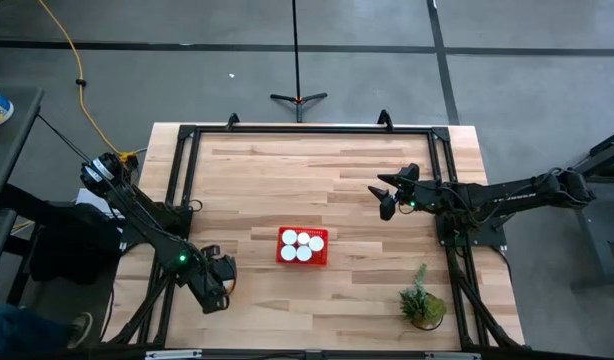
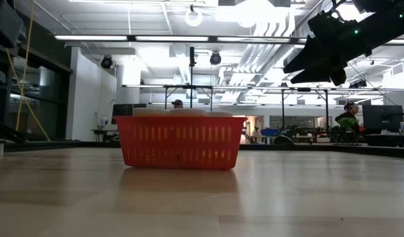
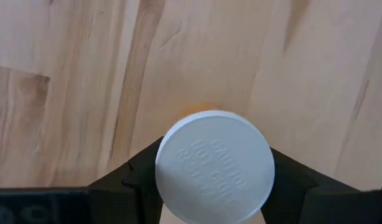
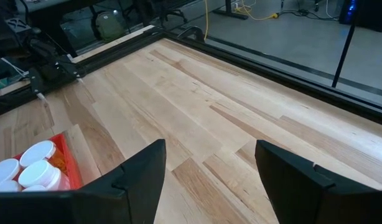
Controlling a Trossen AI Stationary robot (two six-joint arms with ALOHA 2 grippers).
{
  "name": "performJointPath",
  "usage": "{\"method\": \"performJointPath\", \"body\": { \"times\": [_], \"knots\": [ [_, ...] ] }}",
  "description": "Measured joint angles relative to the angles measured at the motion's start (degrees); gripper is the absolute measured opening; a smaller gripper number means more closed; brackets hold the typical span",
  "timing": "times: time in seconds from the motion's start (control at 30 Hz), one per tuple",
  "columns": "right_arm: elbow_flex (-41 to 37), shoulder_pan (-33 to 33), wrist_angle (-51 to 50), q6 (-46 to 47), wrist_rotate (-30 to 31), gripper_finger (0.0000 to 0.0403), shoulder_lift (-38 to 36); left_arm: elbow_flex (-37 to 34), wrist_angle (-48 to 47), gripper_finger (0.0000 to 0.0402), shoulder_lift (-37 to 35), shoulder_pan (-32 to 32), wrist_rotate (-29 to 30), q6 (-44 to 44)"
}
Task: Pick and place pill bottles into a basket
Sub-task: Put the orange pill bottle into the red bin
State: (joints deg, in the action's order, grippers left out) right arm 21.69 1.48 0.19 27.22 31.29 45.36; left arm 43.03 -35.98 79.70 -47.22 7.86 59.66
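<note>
From above, I see my left gripper (image 1: 215, 283) low over the table's near-left part, well left of the red basket (image 1: 302, 246) with its white-capped bottles, while my right gripper (image 1: 387, 197) waits past the basket with fingers spread and empty. In the left wrist view the fingers (image 3: 136, 176) pinch a bottle (image 3: 214, 165) just under its cap, so I'd lift straight up before swinging toward the basket.

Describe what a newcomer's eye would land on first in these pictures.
The small red perforated plastic basket at the wooden table's middle, packed with white-capped pill bottles. Next, the left hand near the front-left corner, closed around another white-capped orange pill bottle. The right hand hovers open, empty.
</note>
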Motion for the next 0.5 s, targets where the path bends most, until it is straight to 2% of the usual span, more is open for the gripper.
{"method": "performJointPath", "body": {
  "times": [0.13, 0.3, 0.5],
  "knots": [
    [0.0, 0.0, 0.0, 0.0, 0.0, 0.0238, 0.0, 0.2, 0.2, 0.0231, 0.0, 0.0, -0.2, 0.1],
    [0.0, 0.0, 0.0, 1.9, -0.2, 0.0239, 0.0, 1.8, -0.5, 0.0254, 0.0, 0.0, -0.1, -0.1],
    [0.0, 0.0, 0.0, 2.5, -5.0, 0.0239, 0.0, 4.4, -2.1, 0.023, 0.0, 1.6, -0.2, -2.4]
  ]
}}
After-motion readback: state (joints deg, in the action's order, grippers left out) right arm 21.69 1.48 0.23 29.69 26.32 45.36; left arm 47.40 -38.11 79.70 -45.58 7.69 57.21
